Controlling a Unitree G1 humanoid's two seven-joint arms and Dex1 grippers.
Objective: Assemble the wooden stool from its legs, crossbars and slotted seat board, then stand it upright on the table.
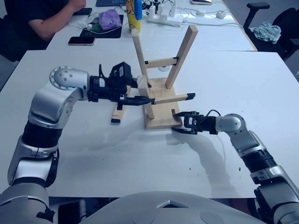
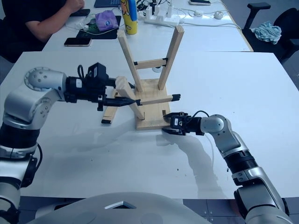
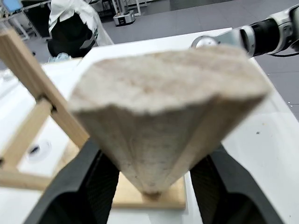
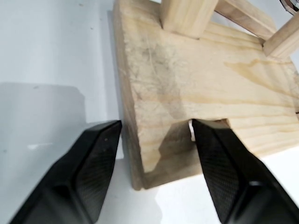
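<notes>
Near the desk's [image 1: 140, 163] middle the seat board [image 1: 161, 120] lies flat, two legs [image 1: 182, 56] standing on it. Our left arm folds inward, left gripper [image 1: 145, 100] clamped on a third leg [image 3: 159, 107]; our right forearm lies low, right gripper [image 1: 180, 122] wide about the board's near corner.

Head pair overlooks table [image 1: 233, 93]; wrist cameras hug stool [image 4: 196, 84].

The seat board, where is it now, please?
Left eye view: the seat board lies flat at the table's centre; the right gripper straddles its near corner, the left gripper holds a leg at its left.
</notes>
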